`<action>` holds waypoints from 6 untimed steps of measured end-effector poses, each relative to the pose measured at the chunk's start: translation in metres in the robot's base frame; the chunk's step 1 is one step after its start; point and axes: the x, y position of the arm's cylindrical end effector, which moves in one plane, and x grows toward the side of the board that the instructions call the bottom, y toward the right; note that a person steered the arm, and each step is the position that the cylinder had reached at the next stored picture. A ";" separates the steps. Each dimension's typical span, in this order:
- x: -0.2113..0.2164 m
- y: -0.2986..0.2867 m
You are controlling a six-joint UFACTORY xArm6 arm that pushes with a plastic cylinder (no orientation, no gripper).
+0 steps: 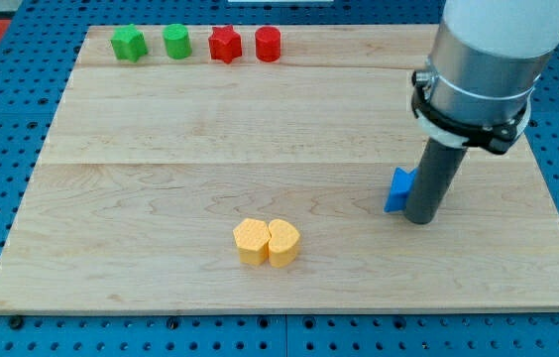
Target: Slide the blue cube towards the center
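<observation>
The blue cube [397,189] lies on the wooden board [161,188] at the view's right, a little below mid-height. My dark rod stands right against its right side and hides part of it. My tip [422,219] rests on the board just right of and slightly below the cube, touching it or very nearly so.
A green star-like block [128,43], a green cylinder [176,42], a red star-like block [224,45] and a red cylinder [268,45] line the view's top left. Two yellow blocks [267,242] sit together at bottom centre. The arm's grey body [483,59] looms at top right.
</observation>
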 end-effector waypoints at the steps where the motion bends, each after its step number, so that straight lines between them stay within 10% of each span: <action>1: -0.021 0.017; 6: -0.093 0.096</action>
